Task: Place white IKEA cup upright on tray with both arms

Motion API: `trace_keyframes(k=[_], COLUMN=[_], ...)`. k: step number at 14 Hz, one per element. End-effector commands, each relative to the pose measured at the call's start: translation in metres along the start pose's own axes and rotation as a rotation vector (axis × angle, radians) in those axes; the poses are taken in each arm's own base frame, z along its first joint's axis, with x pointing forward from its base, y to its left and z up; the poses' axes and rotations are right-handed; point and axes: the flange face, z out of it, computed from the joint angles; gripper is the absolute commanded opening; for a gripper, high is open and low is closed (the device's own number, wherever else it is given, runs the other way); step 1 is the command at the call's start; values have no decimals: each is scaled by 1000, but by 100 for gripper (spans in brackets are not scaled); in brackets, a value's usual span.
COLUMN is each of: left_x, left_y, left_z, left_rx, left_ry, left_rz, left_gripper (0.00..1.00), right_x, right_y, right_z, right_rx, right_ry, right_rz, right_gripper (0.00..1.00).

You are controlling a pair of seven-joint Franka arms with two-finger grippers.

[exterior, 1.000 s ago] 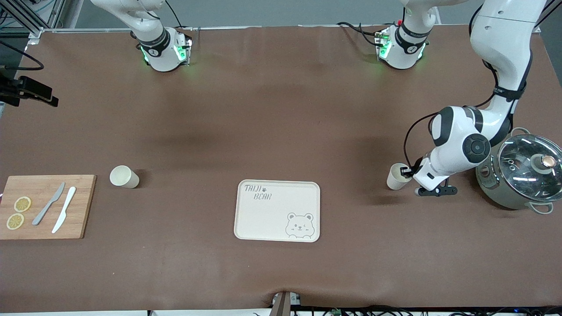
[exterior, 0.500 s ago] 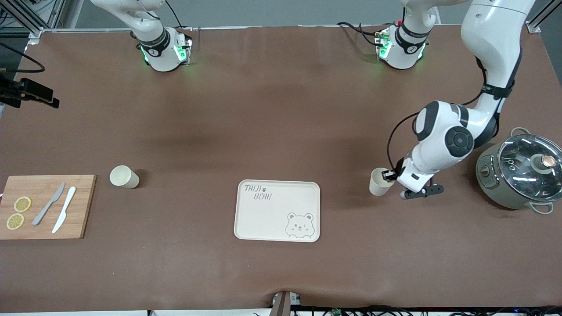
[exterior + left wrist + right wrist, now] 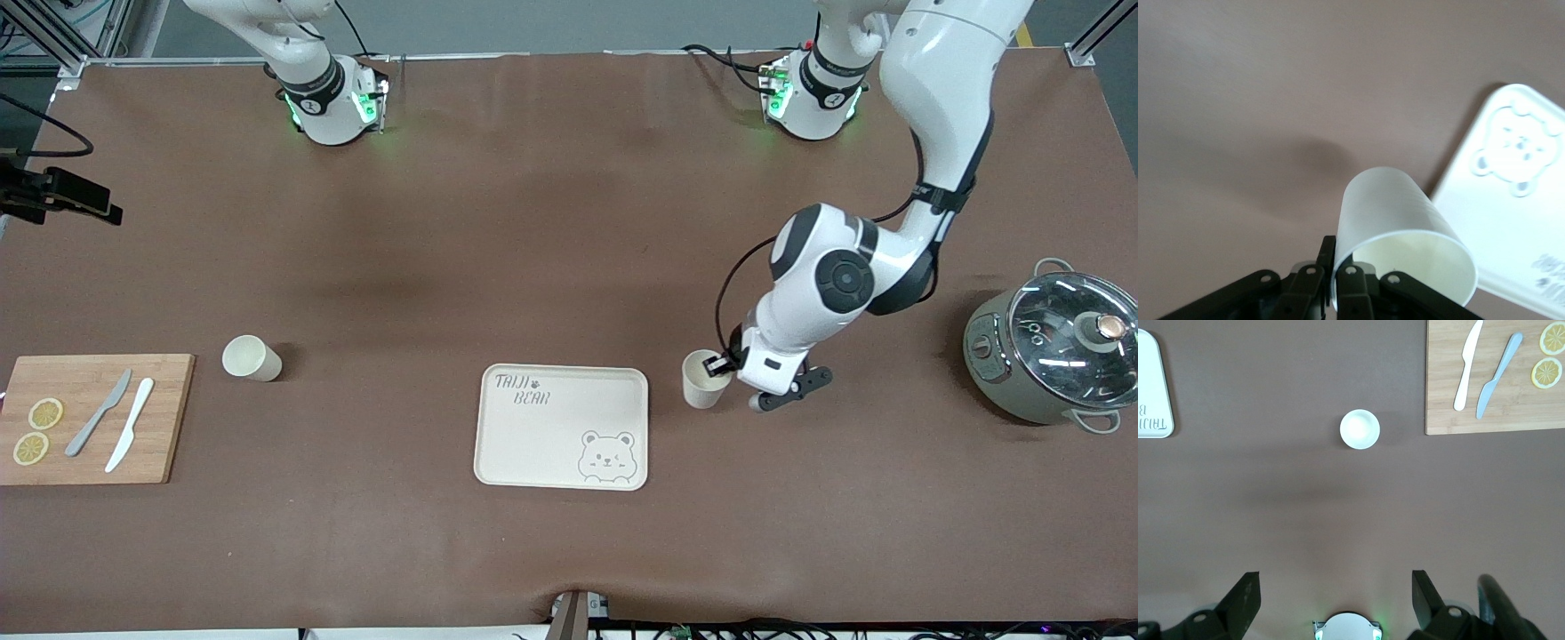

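My left gripper (image 3: pixel 722 366) is shut on the rim of a white cup (image 3: pixel 705 380), one finger inside the rim and one outside. The cup (image 3: pixel 1401 227) hangs mouth-up and slightly tilted over the bare table, just off the short edge of the tray (image 3: pixel 562 427) on the left arm's side. The left wrist view shows the gripper (image 3: pixel 1336 257) pinching the cup wall, with the bear corner of the tray (image 3: pixel 1511 220) beside it. My right gripper (image 3: pixel 1335 580) is open and empty, high over a second white cup (image 3: pixel 1359 429). That cup (image 3: pixel 252 358) stands upright next to the cutting board.
A wooden cutting board (image 3: pixel 93 418) with two knives and two lemon slices lies at the right arm's end. A steel pot with a glass lid (image 3: pixel 1058 351) stands at the left arm's end. My black right gripper (image 3: pixel 62 197) juts in over the table edge.
The left arm has carried the cup away from the pot toward the tray, and the cup now sits close to the tray's edge. The second cup has not moved.
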Motion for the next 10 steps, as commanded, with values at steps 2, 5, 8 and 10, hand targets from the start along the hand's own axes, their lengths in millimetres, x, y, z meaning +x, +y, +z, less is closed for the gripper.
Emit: trace_keyframes(k=[2, 5, 8, 10], left_x=[-11, -7, -24, -35], left_y=[64, 80, 101, 106], left_z=[26, 42, 65, 78], left_rx=[-51, -69, -76, -65], left_ry=[-33, -43, -61, -76], left_rz=[-124, -184, -218, -234], left_gripper=[0, 0, 0, 0], right_x=[30, 39, 69, 77], right_y=[1, 4, 10, 7], right_z=[26, 31, 76, 93], right_rx=[-4, -4, 6, -3], right_ry=[-41, -25, -88, -114], right_rz=[-3, 0, 6, 8], right_gripper=[100, 100, 100, 100])
